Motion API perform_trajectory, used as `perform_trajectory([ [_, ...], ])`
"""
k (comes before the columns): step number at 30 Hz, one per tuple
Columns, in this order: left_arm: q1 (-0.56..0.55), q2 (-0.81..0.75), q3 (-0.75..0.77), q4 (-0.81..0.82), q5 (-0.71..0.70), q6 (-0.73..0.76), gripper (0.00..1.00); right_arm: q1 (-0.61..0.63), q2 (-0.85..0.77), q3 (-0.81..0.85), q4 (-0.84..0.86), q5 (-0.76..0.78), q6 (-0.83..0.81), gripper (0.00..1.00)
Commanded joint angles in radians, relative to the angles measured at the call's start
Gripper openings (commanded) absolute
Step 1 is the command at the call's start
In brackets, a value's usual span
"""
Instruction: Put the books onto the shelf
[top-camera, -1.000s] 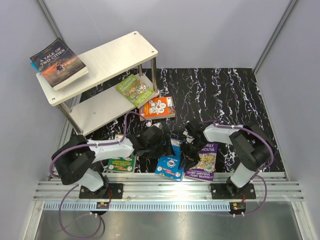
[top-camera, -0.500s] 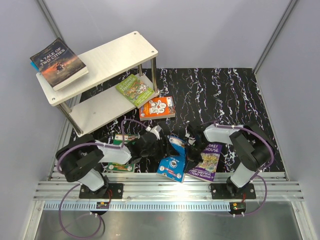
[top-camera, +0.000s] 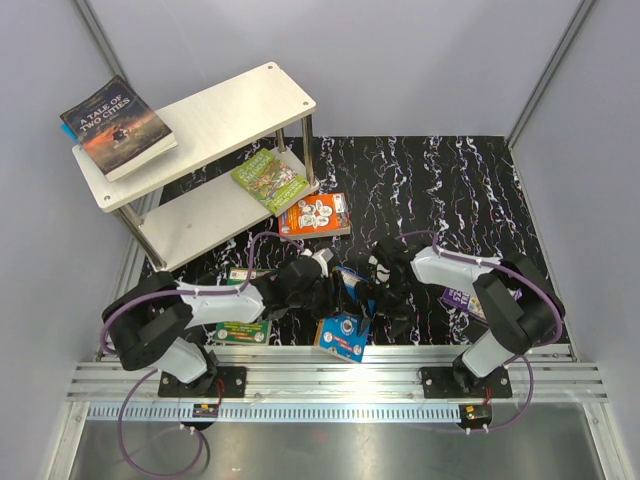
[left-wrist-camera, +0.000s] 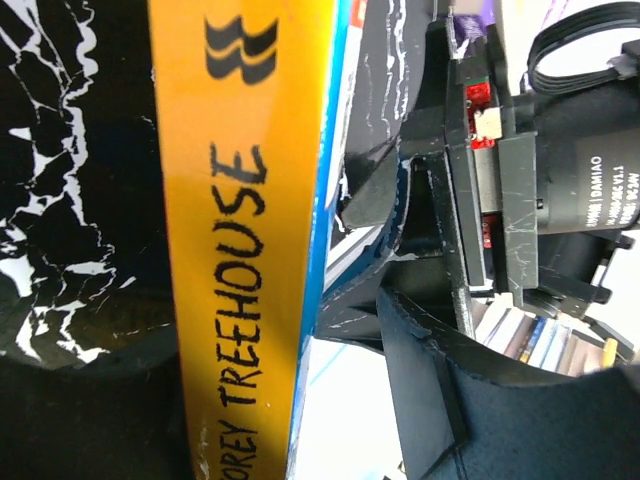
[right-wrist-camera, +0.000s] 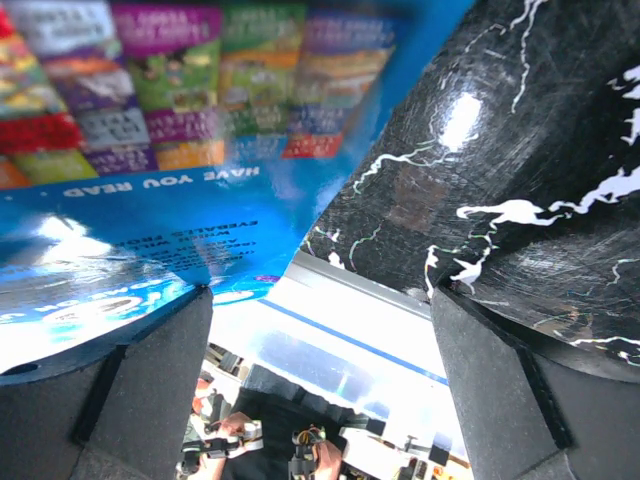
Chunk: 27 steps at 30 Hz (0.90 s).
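Note:
A blue book (top-camera: 346, 326) with a yellow "Treehouse" spine (left-wrist-camera: 245, 230) lies tilted between both grippers at the near middle of the table. My left gripper (top-camera: 322, 290) (left-wrist-camera: 280, 390) is open around its spine, and a gap shows between the cover and the right finger (left-wrist-camera: 470, 400). My right gripper (top-camera: 373, 288) (right-wrist-camera: 320, 370) is wide open, the book's back cover (right-wrist-camera: 150, 200) resting on one finger (right-wrist-camera: 140, 390). The shelf (top-camera: 230, 110) stands at the far left. It holds a dark book (top-camera: 117, 126) on its top board and a green one (top-camera: 269, 179) on the lower board.
An orange book (top-camera: 315, 216) lies on the black marbled table (top-camera: 440, 190) by the shelf's near post. Another green book (top-camera: 241, 328) lies under my left arm, and a purple one (top-camera: 467, 301) under my right arm. Grey walls close in on both sides.
The blue book has tilted a little more. My right gripper let go of it and opened wide. My left gripper narrowed around the spine. The purple book now sits farther right.

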Motion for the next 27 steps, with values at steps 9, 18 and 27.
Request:
perform_trajectory([
  [9, 0.026, -0.171, 0.126, -0.289, -0.045, 0.114, 0.0, -0.151, -0.212, 0.044, 0.066, -0.013, 0.029, 1.0],
  [18, 0.15, -0.361, 0.183, -0.347, -0.033, 0.12, 0.0, -0.214, -0.395, 0.118, 0.016, -0.082, 0.078, 1.0],
  [27, 0.204, -0.433, 0.166, -0.094, 0.068, -0.064, 0.0, -0.261, -0.424, 0.016, 0.51, -0.424, 0.373, 1.0],
])
